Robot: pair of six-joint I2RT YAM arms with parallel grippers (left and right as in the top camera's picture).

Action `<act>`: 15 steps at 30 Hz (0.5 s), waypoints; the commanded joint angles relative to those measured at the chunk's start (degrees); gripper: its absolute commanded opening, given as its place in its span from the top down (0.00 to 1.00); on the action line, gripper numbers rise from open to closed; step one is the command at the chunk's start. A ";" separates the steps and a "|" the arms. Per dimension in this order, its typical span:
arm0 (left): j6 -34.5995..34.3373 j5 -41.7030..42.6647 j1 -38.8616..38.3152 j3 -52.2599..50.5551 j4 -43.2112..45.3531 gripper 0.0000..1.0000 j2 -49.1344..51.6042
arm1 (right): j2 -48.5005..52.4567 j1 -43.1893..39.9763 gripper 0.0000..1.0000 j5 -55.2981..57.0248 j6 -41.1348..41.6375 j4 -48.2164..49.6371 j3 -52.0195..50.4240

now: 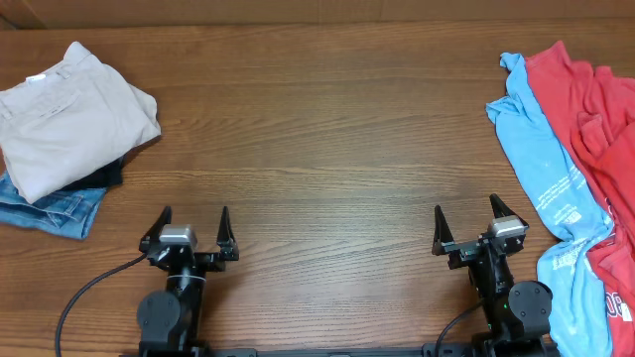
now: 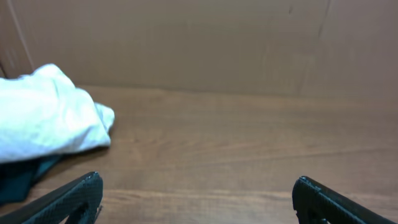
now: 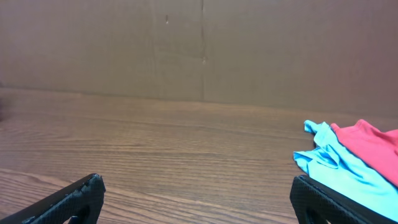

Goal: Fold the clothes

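1. Far left of the brown wood-grain bench (image 1: 317, 129) there's a pile. On top are folded beige khaki cotton shorts (image 1: 74, 119), sitting on a dark garment (image 1: 107, 177) and a faded blue denim piece (image 1: 50, 210). All of it is soft and a bit lumpy.
2. The left wrist view only gets the shorts' rounded, puffy edge, washed out nearly white, with the dark cloth under it. You only see the denim from overhead. This view does give a good look at a plain brown cardboard wall (image 2: 217, 43) behind the bench.
3. The left hand (image 1: 194, 213) is black with pointed fingers spread wide apart, and it's empty. It's near the bench's front edge, well apart from the pile.
4. Same deal for the right hand (image 1: 466, 206): fingers wide apart, gripping nothing.
5. At the far right a crumpled light-blue top (image 1: 551, 188) with white print lies stretched out, touching a wrinkled red top (image 1: 595, 109) on its right. The right wrist view only shows one end of each, and I can't see the print there.
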 commanded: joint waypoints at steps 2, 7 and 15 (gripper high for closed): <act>0.28 0.61 0.61 -0.24 3.37 0.00 -0.72 | -0.35 0.26 0.00 0.28 -0.24 0.48 -0.55; 0.94 1.86 2.03 -0.22 -3.15 0.00 -0.72 | -0.35 0.26 0.00 0.28 -0.24 0.48 -0.55; 0.92 1.84 0.35 -0.22 -3.15 0.00 -0.70 | -0.35 0.26 0.00 0.31 -0.24 0.48 -0.55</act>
